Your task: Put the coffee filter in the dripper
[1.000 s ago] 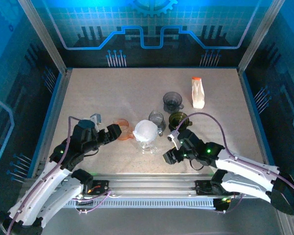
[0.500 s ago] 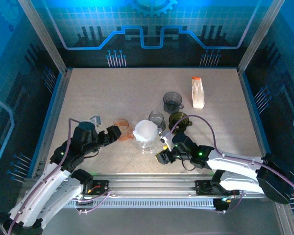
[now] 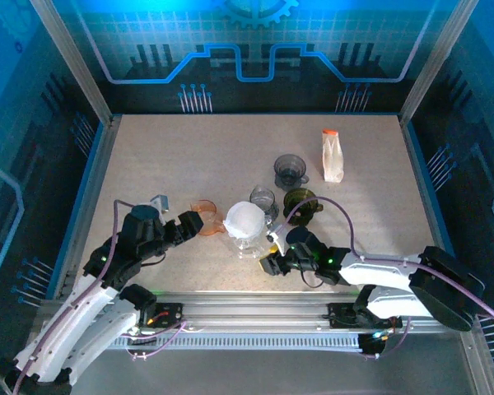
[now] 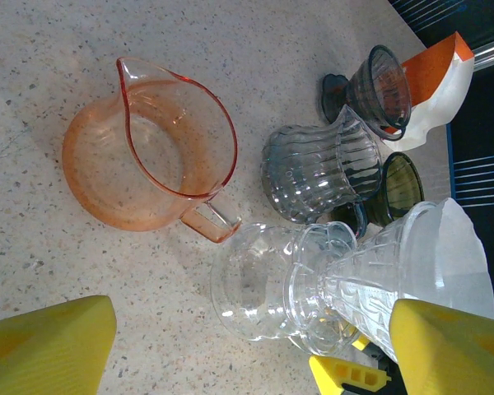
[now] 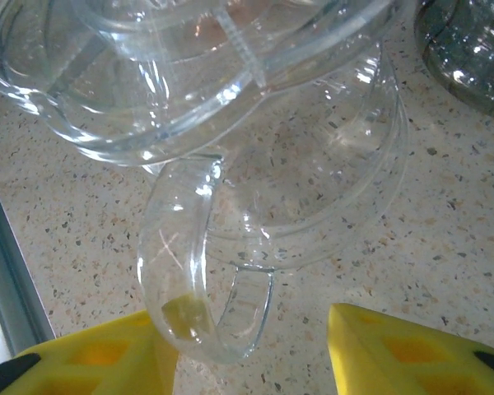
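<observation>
Right pincer: the right gripper [image 3: 273,262] sits low on the speckled table [image 3: 189,156], nearest the arm bases. Its two yellow fingers [image 5: 90,354] stand partly apart and are not squeezing anything.
Handle: the clear loop handle [image 5: 199,271] of the see-through glass jug under the dripper [image 3: 247,237] sits between those fingers. It touches the finger on the left of the right wrist view. There is a gap to the other finger.
Left pincer: the left gripper [image 3: 191,222] is wide open and holds nothing. It is just beside the orange see-through jug [image 3: 204,228] and points at it.
Filter: the white paper coffee filter [image 3: 244,216] is already in the top of the dripper. It looks round from above. Its wavy rim sticks up over the glass.
Dripper: it is a ribbed cone standing upright on a round clear base. It is between the two grippers, just right of the orange jug.
Behind: a grey ribbed glass cup [image 3: 263,198] is just behind the dripper, with a dark green cup [image 3: 299,202] beside it.
Farther: a dark grey cone cup [image 3: 290,170] stands behind those two.
Farthest: a white bag with an orange top [image 3: 333,156] stands upright at the back right.
</observation>
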You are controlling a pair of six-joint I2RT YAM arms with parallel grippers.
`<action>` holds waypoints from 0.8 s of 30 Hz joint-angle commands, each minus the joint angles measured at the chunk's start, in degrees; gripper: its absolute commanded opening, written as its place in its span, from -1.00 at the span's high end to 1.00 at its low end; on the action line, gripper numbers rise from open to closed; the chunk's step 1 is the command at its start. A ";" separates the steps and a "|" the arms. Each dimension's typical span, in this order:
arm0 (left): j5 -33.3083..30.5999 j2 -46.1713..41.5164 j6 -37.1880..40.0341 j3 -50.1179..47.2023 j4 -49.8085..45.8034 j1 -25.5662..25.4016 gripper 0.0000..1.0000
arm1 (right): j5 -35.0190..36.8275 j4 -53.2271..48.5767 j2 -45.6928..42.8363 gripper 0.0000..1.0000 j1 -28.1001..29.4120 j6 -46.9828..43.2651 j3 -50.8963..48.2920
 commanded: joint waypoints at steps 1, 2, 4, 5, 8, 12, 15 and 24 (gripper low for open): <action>-0.40 -0.55 -0.27 -0.17 -0.51 0.53 -0.74 | 0.30 4.46 0.55 0.07 0.82 -0.12 -0.78; -0.35 -0.59 -0.36 -0.28 -0.39 0.52 -0.74 | 0.39 4.64 0.73 0.10 0.78 -0.19 -0.83; -0.31 -0.59 -0.63 -0.53 -0.21 0.52 -0.74 | 0.40 5.08 1.15 0.15 0.82 -0.35 -0.92; -0.31 -0.59 -0.65 -0.55 -0.21 0.52 -0.74 | 0.45 5.27 1.31 0.19 0.83 -0.34 -0.91; -0.40 -0.62 -0.63 -0.50 -0.30 0.52 -0.74 | 0.64 5.76 1.60 0.28 0.88 -0.39 -0.92; -0.50 -0.51 -0.37 -0.29 -0.33 0.57 -0.74 | 0.97 5.82 1.90 0.32 0.91 -0.65 -0.57; -0.83 -0.61 -0.56 -0.45 -0.48 0.52 -0.74 | 1.78 5.80 2.14 0.34 1.08 -0.54 -0.22; -2.15 -0.97 -1.88 -1.92 -1.41 0.62 -0.73 | 4.87 6.50 3.10 0.42 1.87 -0.39 1.18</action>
